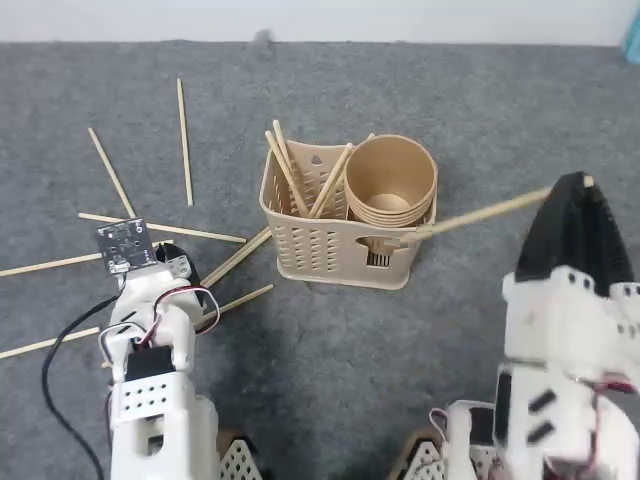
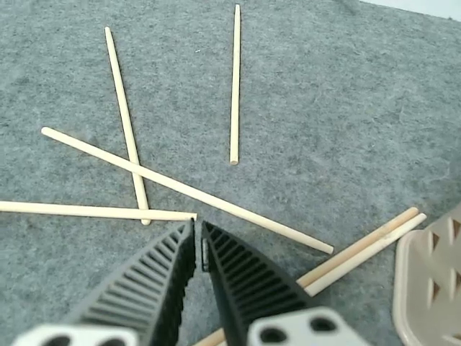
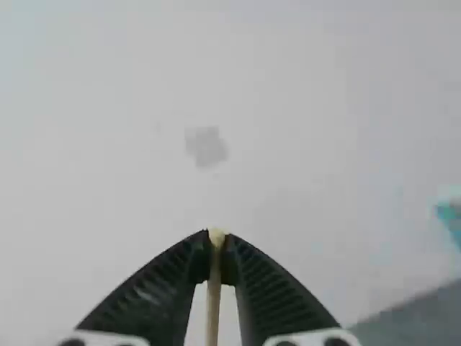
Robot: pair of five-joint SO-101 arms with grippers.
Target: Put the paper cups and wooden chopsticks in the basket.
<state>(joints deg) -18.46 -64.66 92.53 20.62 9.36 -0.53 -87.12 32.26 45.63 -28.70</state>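
A beige slotted basket (image 1: 330, 245) stands mid-table with stacked paper cups (image 1: 391, 178) and a few chopsticks (image 1: 288, 170) inside. My right gripper (image 3: 215, 241) is shut on a wooden chopstick (image 1: 485, 214), held high at the right (image 1: 575, 190); the stick's far end is in the air. Near the left front, my left gripper (image 2: 198, 231) has its fingers nearly touching with nothing between them, hanging over loose chopsticks (image 2: 180, 189) on the grey mat. More chopsticks (image 1: 184, 126) lie scattered at the left.
Two chopsticks (image 2: 364, 252) lie side by side against the basket's corner (image 2: 432, 288). The grey mat (image 1: 480, 110) is bare to the right of and behind the basket. A black cable (image 1: 55, 375) loops beside the left arm's base.
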